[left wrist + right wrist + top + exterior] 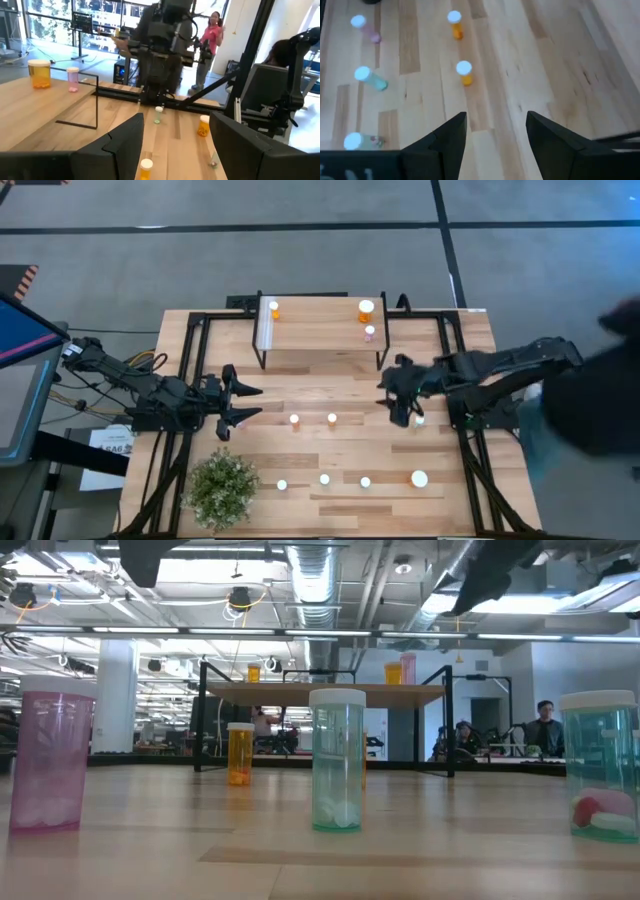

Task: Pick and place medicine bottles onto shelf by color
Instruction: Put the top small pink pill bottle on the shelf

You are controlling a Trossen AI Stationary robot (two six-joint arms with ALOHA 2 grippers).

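Note:
The shelf stands at the table's far middle and carries a small orange bottle, a larger orange bottle and a pink bottle. Two orange bottles stand at mid-table, and a pale green bottle stands by the right arm. Several more bottles line the near side. My left gripper is open, left of the orange pair. My right gripper is open, above the table to the right of them, empty.
A bushy green plant sits at the near left corner. A black frame runs around the table's far and side edges. A person in dark clothes stands at the right edge, and people show in the room behind.

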